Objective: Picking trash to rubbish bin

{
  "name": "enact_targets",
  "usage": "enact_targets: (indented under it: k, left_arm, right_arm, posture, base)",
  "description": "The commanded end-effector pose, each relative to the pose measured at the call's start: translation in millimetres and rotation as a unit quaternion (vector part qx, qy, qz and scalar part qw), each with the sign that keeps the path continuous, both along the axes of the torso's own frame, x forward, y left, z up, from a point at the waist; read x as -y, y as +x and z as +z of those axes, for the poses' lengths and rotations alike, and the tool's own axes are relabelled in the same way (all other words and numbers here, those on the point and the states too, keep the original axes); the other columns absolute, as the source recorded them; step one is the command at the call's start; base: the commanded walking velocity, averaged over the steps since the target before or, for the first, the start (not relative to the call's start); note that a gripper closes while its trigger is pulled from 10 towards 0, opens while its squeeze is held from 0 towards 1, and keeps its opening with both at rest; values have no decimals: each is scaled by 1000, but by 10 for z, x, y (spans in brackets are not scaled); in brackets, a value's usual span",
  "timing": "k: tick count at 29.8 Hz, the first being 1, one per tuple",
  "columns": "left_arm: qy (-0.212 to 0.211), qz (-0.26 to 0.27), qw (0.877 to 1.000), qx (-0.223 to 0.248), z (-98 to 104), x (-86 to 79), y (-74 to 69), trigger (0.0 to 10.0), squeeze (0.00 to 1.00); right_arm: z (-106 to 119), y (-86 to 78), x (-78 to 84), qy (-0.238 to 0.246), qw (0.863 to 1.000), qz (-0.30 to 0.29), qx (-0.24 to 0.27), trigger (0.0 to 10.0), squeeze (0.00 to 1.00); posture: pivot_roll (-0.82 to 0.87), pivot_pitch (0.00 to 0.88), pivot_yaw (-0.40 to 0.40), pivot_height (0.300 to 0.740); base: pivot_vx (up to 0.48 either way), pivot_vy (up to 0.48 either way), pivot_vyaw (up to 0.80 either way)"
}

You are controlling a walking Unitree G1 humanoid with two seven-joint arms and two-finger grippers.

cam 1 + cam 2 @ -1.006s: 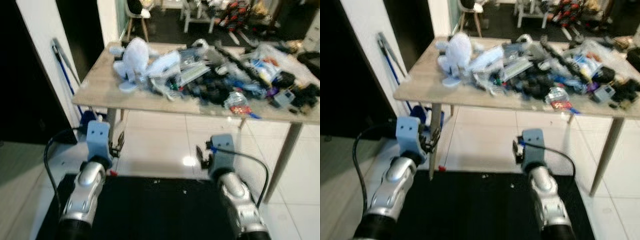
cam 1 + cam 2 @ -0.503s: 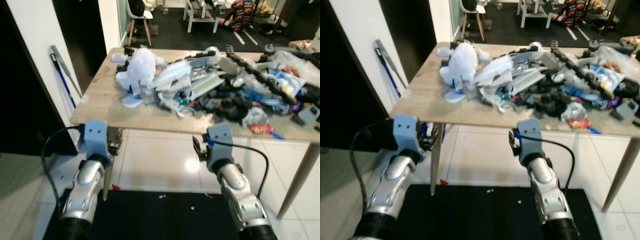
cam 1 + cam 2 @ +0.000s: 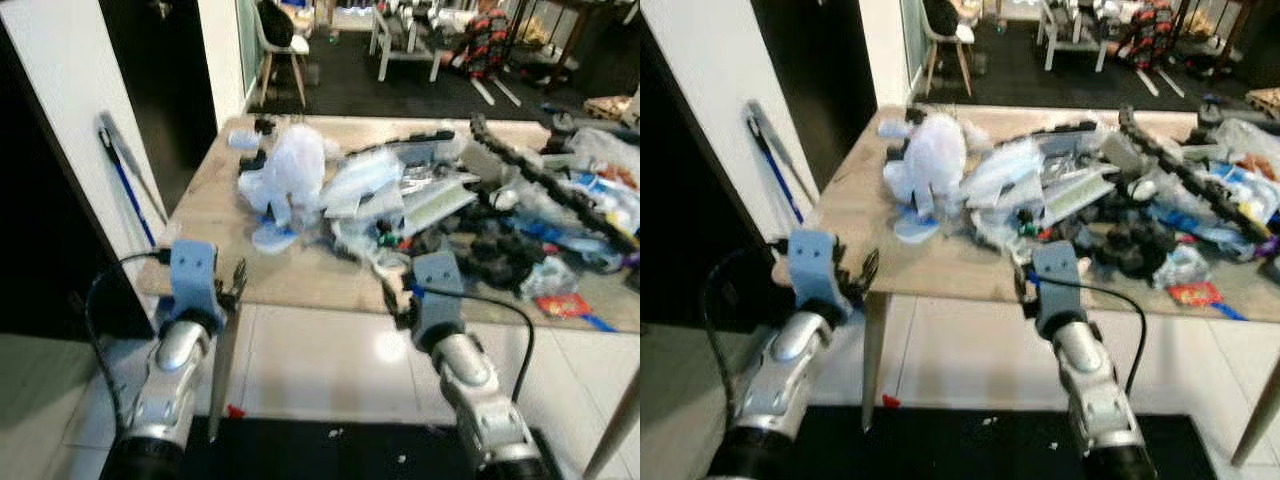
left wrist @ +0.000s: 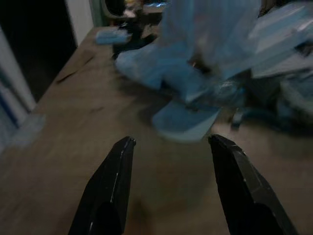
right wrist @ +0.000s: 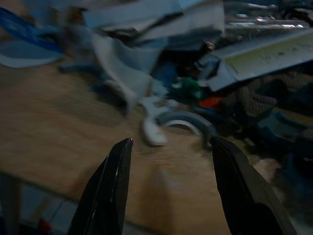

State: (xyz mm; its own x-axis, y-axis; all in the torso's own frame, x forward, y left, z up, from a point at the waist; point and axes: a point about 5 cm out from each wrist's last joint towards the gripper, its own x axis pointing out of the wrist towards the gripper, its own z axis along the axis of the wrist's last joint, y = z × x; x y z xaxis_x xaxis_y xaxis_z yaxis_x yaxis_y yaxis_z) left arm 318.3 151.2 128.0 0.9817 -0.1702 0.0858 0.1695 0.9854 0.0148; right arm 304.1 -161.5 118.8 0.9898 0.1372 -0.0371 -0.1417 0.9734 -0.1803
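Both silver arms raised forward from below, forearms angled up toward the near edge of the desk. Left pincer level with the near left corner, fingers spread wide, holding nothing, hovering just above bare wood. Right pincer at the near edge toward the middle, fingers likewise wide apart and empty, touching nothing.

Trash heaped across the desk from its left part to the right edge: a pale blue crumpled bag near the left far corner, a flat light blue scrap lying on the wood just ahead of the left pincer, a white curled strip and a grey ring-shaped piece just ahead of the right pincer, near the front edge. Dark tangled items and a long black chain-like strip further right, with a red packet close to the near edge on the right.

Beside the desk's left edge, a blue-handled tool leaning against the white wall. Beyond the far edge, a chair on dark floor. Views somewhat blurred.
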Motion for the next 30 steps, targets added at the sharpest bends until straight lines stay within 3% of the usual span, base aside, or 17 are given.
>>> enact_targets:
  k: [1, 4, 24, 25, 26, 30]
  left_arm:
    - [1, 4, 1000, -12, -55, -31, -21, 10000, 0]
    - [0, 3, 1000, -13, -54, -27, -21, 10000, 0]
    - [15, -10, 1000, -7, -52, 7, -46, 10000, 0]
    - [17, -14, 1000, -7, -48, 13, -47, 10000, 0]
    - [17, -20, 1000, -6, -41, 20, -48, 10000, 0]
    - [19, -34, 999, -4, -17, 18, -45, 10000, 0]
  right_arm:
    - [19, -11, -23, 2, 1000, 3, 2, 10000, 0]
    - [10, -16, -28, 2, 1000, 3, 0, 10000, 0]
    - [-62, -70, -101, -15, 1000, 0, -23, 10000, 0]
    - [-58, -64, -68, -22, 999, -16, -20, 10000, 867]
    - [-46, -56, -36, -27, 999, -26, -15, 10000, 1000]
    - [28, -26, 52, -53, 997, -55, 7, 10000, 1000]
  posture:
    - [-25, 60, 6, 740]
    - [-25, 69, 6, 740]
    - [-25, 83, 10, 740]
    - [-25, 84, 11, 740]
    - [-25, 83, 13, 740]
    - [-24, 82, 15, 740]
  base:
    - [405, 0, 0]
    - [376, 0, 0]
    - [0, 0, 0]
    - [0, 0, 0]
    - [0, 0, 0]
    - [0, 0, 0]
